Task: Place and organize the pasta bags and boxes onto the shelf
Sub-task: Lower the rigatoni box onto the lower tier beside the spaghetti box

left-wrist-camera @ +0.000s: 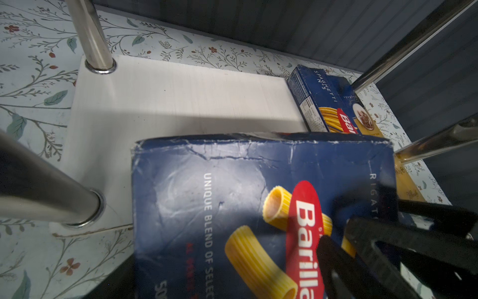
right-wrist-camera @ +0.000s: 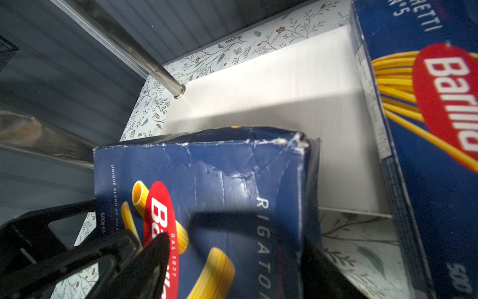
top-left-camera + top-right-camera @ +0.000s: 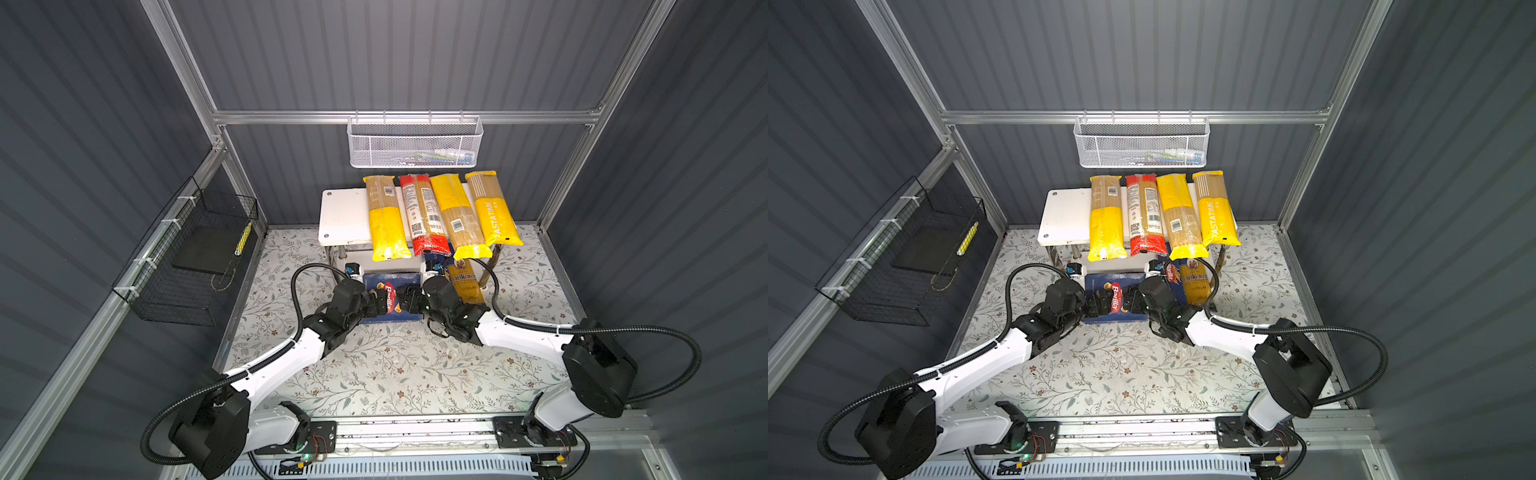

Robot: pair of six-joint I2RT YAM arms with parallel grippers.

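Clamped on the rigatoni box (image 3: pixel 390 279) from both ends: by the left gripper (image 3: pixel 376 306) from the left, by the right gripper (image 3: pixel 409 300) from the right, with the tips close together beside the red logo (image 3: pixel 389 297). In each wrist view, one finger (image 1: pixel 335 260) flat on the printed face and the second seemingly under the box; therefore judged as a true grip through the thickness, not only a touch.

Lying with the long axis across, parallel to the front edge of the shelf (image 3: pixel 345 216). Reaching with the far long edge over the lower tier (image 1: pixel 181 98); impossible to say whether resting there or lifted a little.

Straight ahead of the box, away from the robot: free white board. On the right of that place, the spaghetti box (image 1: pixel 323 101), near but apart. On the left, the front leg (image 1: pixel 46 199).

Equally near to both arms. Probably called for next: pushing forward with both together, keeping the axis parallel, passing between leg and spaghetti box without turning.
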